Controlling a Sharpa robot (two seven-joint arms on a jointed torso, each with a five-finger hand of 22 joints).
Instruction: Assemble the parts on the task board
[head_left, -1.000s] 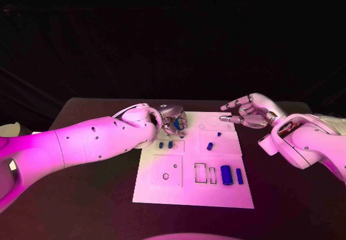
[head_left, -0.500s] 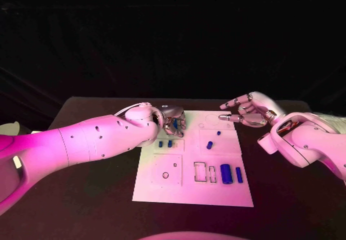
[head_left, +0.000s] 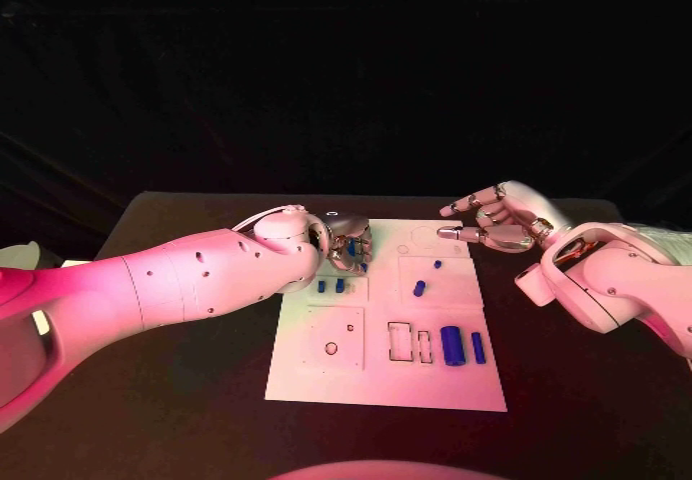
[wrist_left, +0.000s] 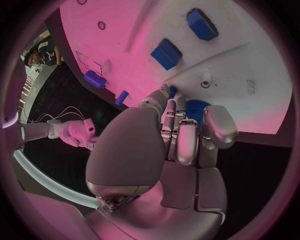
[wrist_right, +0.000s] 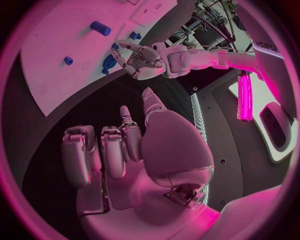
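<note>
Since the earlier frames we find the left robot hand (head_left: 346, 243) shifted slightly to the right and down toward the task board (head_left: 332, 375), with its arm drawn a little further in over the tabletop (head_left: 173, 400); the right robot hand (head_left: 493, 222) has kept its station with no movement we can detect.

We record the left robot hand low over the far left corner of the board, fingers curled together. In the left wrist view its fingertips (wrist_left: 177, 107) close around a blue part (wrist_left: 195, 109), which we judge to be pinched there; how that part sits against the board we cannot tell.

We note the right robot hand hovering just beyond the board's far right corner, fingers loosely curled but apart, nothing held. The right wrist view confirms an empty palm.

On the board we count the following. Two small blue parts (head_left: 330, 287) lie side by side in a marked square just near of the left robot hand. A small blue peg (head_left: 438, 266) and a slanted blue piece (head_left: 418, 291) lie right of centre, apart from one another. A large blue cylinder (head_left: 453, 347) and a thinner blue bar (head_left: 477, 348) lie side by side near the right edge, beside two outlined rectangular slots (head_left: 401, 342). A marked square with a hole (head_left: 333, 343) occupies the near left area.
</note>
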